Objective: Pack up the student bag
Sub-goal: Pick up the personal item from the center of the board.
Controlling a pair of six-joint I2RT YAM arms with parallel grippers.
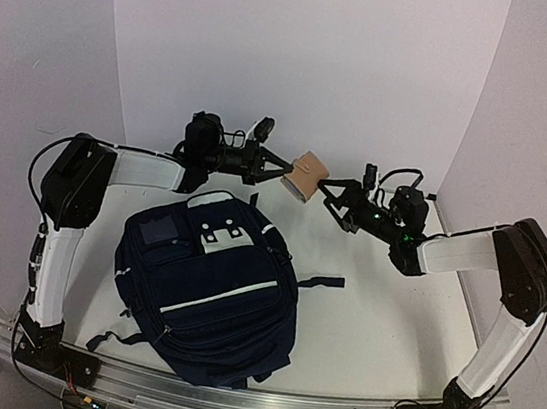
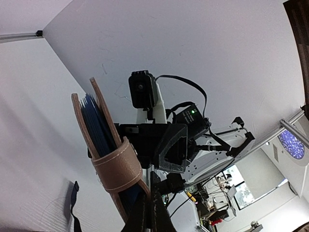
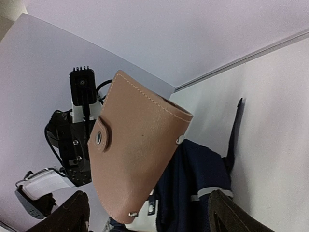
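Slipping is the risk: the left tool point(image 1: 280, 173), clamped on one end of a tan leather case point(image 1: 307, 176), holds it in mid-air, and the wide-open, empty right tool point(image 1: 333, 197) just beside it could knock it loose. The student bag point(image 1: 206, 297) lies on the worktop point(image 1: 379, 319), below and nearer than both tools.

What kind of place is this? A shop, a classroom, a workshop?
Most likely a robotics lab's test booth: plain white backdrop walls around a table, a left arm and right arm bolted to a metal rail, and a cluttered workroom glimpsed beyond.
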